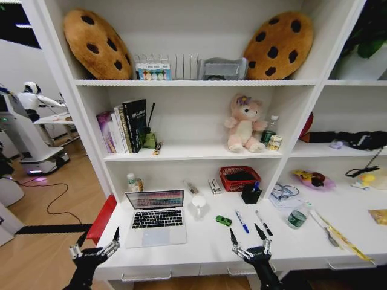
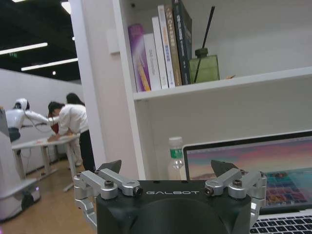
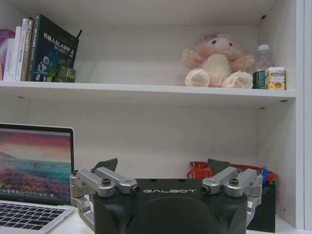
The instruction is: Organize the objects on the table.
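Silver and open, the slim laptop (image 1: pixel 156 217) sits on the left part of my long white desk (image 1: pixel 205 244), its screen glowing with a pink-and-teal landscape. Right of it lie a tiny green toy car (image 1: pixel 224 220), a blue pen (image 1: pixel 242 222) and a black pen (image 1: pixel 263 223); behind them stands a square black pen cup (image 1: pixel 251 194), and further right a small green-labelled bottle (image 1: pixel 296 219). My left gripper (image 1: pixel 95 246) hangs off the desk's front left corner, fingers spread, grasping nothing. My right gripper (image 1: pixel 248 244) hovers at the front edge below the pens, likewise spread and bare. Both wrist housings read "GALBOT" (image 2: pixel 172 193).
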You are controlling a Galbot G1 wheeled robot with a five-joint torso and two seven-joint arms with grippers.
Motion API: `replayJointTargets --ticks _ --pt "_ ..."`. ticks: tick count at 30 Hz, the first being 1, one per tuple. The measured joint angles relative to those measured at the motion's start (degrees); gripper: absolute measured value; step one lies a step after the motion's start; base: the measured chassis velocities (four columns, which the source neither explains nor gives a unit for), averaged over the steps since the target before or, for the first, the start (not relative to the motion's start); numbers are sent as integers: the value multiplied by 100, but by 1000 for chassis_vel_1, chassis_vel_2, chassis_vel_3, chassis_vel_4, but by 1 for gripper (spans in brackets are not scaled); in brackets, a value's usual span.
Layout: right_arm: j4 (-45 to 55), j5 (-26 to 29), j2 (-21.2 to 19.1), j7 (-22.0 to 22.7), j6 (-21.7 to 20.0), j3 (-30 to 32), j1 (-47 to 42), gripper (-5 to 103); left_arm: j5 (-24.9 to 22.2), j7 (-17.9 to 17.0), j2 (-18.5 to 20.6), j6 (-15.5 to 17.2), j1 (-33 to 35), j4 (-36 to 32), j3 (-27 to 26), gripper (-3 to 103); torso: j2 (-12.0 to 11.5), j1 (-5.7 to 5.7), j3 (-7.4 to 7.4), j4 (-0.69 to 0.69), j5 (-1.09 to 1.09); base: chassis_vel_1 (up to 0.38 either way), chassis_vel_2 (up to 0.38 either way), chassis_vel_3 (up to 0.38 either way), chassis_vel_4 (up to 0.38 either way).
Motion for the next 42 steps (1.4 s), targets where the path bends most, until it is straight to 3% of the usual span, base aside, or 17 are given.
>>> replayJointTargets --ticks 8,10,11,13,14,16,18,19,21,25,27,28,34,35,38,40,42 --pt "-264 1 39 -107 3 -7 137 100 -188 66 1140 175 -100 135 -392 80 -3 9 3 2 -3 6 -4 -6 7" --pt "-306 13 29 -107 3 15 166 100 -26 266 1994 -32 -138 410 -786 70 -4 9 3 1 -4 0 0 0 0" --pt "-306 13 29 -107 3 15 166 100 -26 266 1994 -32 -138 410 -786 70 -4 9 3 1 -4 0 0 0 0" --pt "-363 28 27 -100 2 48 195 100 -29 359 2705 -103 -175 625 -1131 59 -4 9 3 0 -2 0 0 0 0" --pt "-363 28 27 -100 2 48 195 100 -29 359 2705 -103 -175 625 -1131 59 -4 9 3 0 -2 0 0 0 0" --pt "-402 30 42 -88 2 68 210 100 -25 355 3144 -125 -219 816 -1338 54 -4 9 3 1 -3 0 0 0 0" --pt "-440 27 75 -12 39 80 200 100 120 480 3942 -297 -348 1338 -1635 43 -3 9 3 1 -3 0 0 0 0" --pt "-440 27 75 -12 39 80 200 100 120 480 3942 -297 -348 1338 -1635 43 -3 9 3 1 -3 0 0 0 0" --pt "-487 22 112 59 123 85 140 100 195 777 4696 -467 -519 1823 -1815 26 -4 9 3 0 -2 0 0 0 0" --pt "-519 19 168 47 186 125 72 100 240 1003 5151 -711 -771 2283 -1789 21 -4 9 3 -1 -1 0 0 0 0" --pt "-543 20 209 34 276 167 -5 100 367 1381 5640 -1081 -1193 2879 -1588 5 -4 9 3 1 -5 0 0 0 0" --pt "-543 20 209 34 276 167 -5 100 367 1381 5640 -1081 -1193 2879 -1588 5 -4 9 3 1 -5 0 0 0 0" --pt "-621 7 306 29 428 212 -69 100 522 1919 6745 -1443 -1754 3387 -1238 0 -4 9 3 0 0 0 0 0 0" --pt "-621 7 306 29 428 212 -69 100 522 1919 6745 -1443 -1754 3387 -1238 0 -4 9 3 0 0 0 0 0 0" --pt "-625 -23 404 30 527 193 -119 100 550 2056 7462 -1592 -1695 3675 -1020 0 -4 8 3 1 -2 0 0 0 0" --pt "-625 -32 424 29 540 190 -125 100 555 2080 7568 -1598 -1674 3712 -1008 0 -4 8 3 1 -2 0 0 0 0" --pt "-653 -89 553 7 612 162 -160 100 539 2172 8013 -1588 -1569 3805 -1014 0 -4 8 3 1 -2 0 0 0 0"
